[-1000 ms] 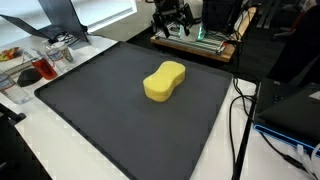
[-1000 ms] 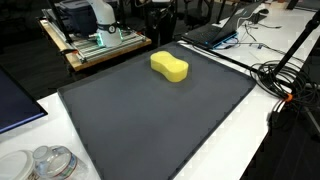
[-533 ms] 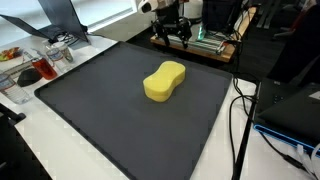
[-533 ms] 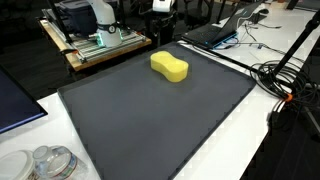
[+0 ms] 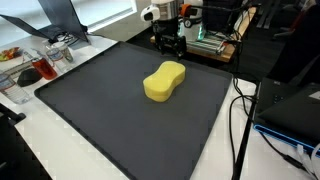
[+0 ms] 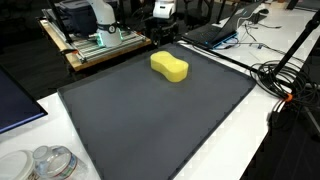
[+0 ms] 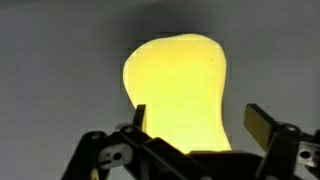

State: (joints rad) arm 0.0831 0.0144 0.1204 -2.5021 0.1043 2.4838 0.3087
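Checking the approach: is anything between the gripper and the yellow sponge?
Nothing visible. The open gripper hangs above the sponge; only open air lies between it and the sponge.

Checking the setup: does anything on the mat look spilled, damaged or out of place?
Nothing stands out. The yellow sponge lies flat and whole on the dark mat; the open pincer hangs clear of it.

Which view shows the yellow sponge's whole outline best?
An exterior view: the yellow sponge lies whole on the mat. In an exterior view the sponge looks smaller; the wrist view crops its near end behind the end effector.
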